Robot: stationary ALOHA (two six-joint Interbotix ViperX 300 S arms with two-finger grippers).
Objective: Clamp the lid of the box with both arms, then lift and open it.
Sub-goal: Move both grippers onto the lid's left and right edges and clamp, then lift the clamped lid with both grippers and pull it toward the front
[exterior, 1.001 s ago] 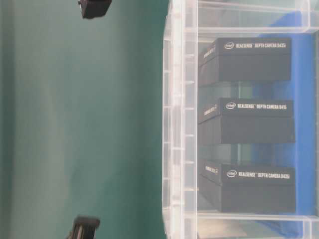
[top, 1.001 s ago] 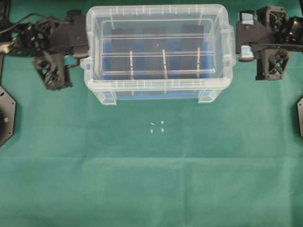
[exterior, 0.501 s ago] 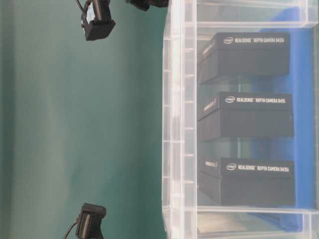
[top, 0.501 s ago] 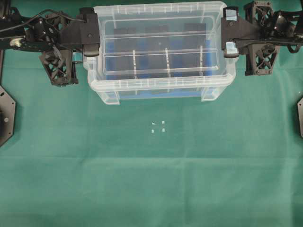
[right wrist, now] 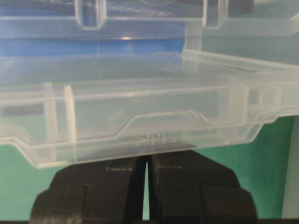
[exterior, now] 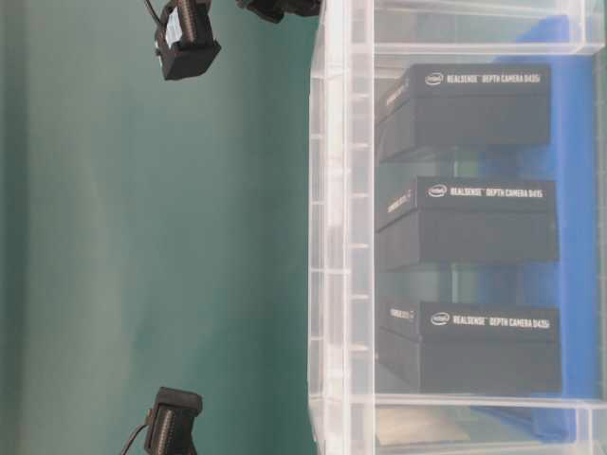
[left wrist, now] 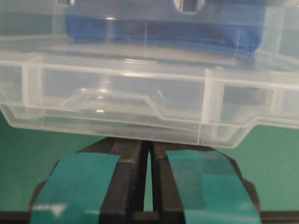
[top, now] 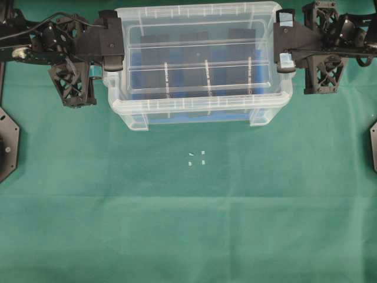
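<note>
The box (top: 200,113) is a deep clear tub at the top middle of the overhead view, with a blue liner and three black packs (exterior: 465,220) inside. The clear lid (top: 200,58) lies on it. My left gripper (top: 113,54) presses against the lid's left end and my right gripper (top: 284,54) against its right end. In the left wrist view the teal-taped fingers (left wrist: 119,158) are shut, and the left gripper (left wrist: 149,142) has its tips tucked under the lid's end rim (left wrist: 140,105). In the right wrist view the right gripper (right wrist: 147,158) is likewise shut, tips hidden beneath the lid (right wrist: 140,116).
Green cloth (top: 188,224) covers the table in front of the box, with small white marks (top: 196,158) at its middle. Black mounts (top: 7,141) sit at the left and right edges. The wrist cameras (exterior: 185,38) hang above the box's ends.
A second ago both grippers stood off the box's ends; they have moved in against the lid. Over the last half second almost nothing has shifted.
</note>
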